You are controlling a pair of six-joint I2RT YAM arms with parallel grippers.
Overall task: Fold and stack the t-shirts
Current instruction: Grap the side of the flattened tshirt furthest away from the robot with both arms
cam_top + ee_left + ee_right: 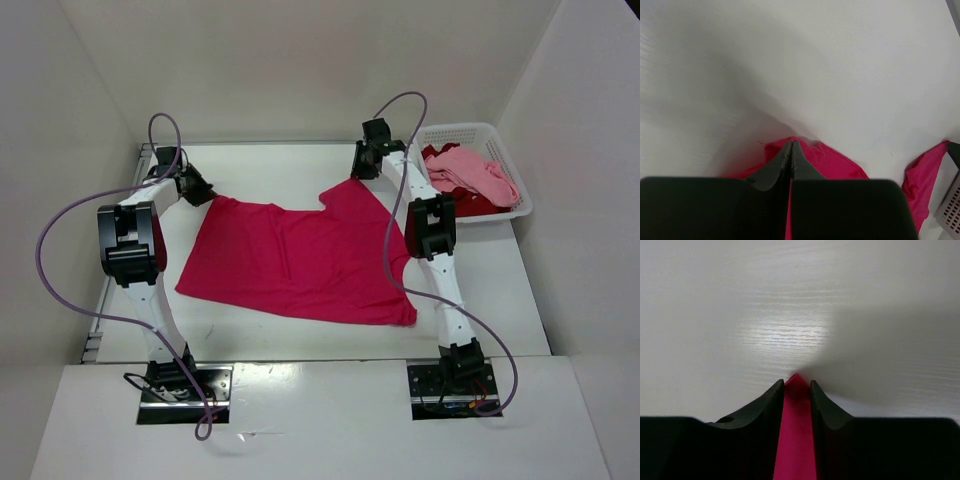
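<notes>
I see the bright magenta-pink cloth t-shirt point(290, 260) spread on the white bench point(270, 165), right end effector point(796, 383) closing on one far corner, left end effector point(791, 144) seemingly pinching the other.

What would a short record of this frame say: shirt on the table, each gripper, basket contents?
on table: magenta t-shirt, spread out, unfolded, on the table
left gripper: shut on magenta t-shirt, far left corner
right gripper: closing on magenta t-shirt, far right corner
basket: far right, holds light pink t-shirt over dark red t-shirt, both bunched
stack: none yet
</notes>
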